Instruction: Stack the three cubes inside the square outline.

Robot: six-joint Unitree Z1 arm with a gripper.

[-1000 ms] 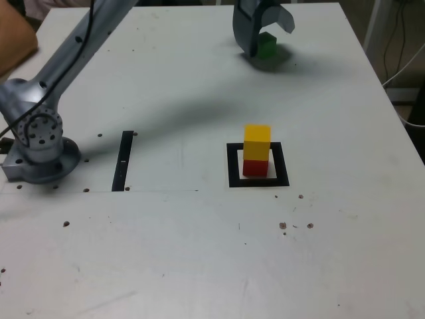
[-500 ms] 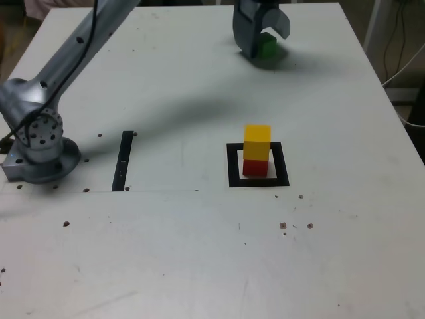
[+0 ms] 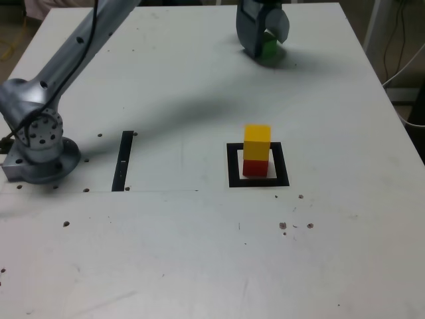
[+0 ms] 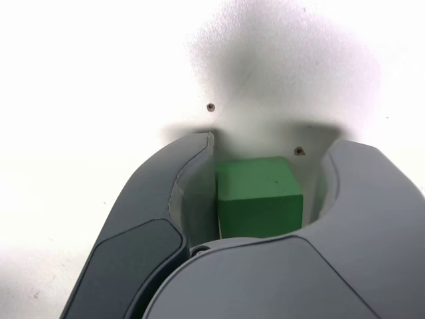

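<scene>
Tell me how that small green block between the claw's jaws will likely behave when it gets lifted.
The small matte green cube looks solid and stiff, so it probably won't deform under the claw. Its flat faces suggest it won't roll. The matte surface likely grips reasonably, though it sits nearer one jaw, so it may shift slightly on closing.

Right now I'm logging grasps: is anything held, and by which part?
The jaws flank the green cube on two opposite sides, and it sits on the table. Whether they grip it cannot be told.

A silver-grey arm (image 3: 73, 43) rises from a round, bolt-dotted base (image 3: 38, 143) at the exterior view's left edge; its dark grey gripper (image 3: 260, 36), top centre, has broad curved shells.
</scene>
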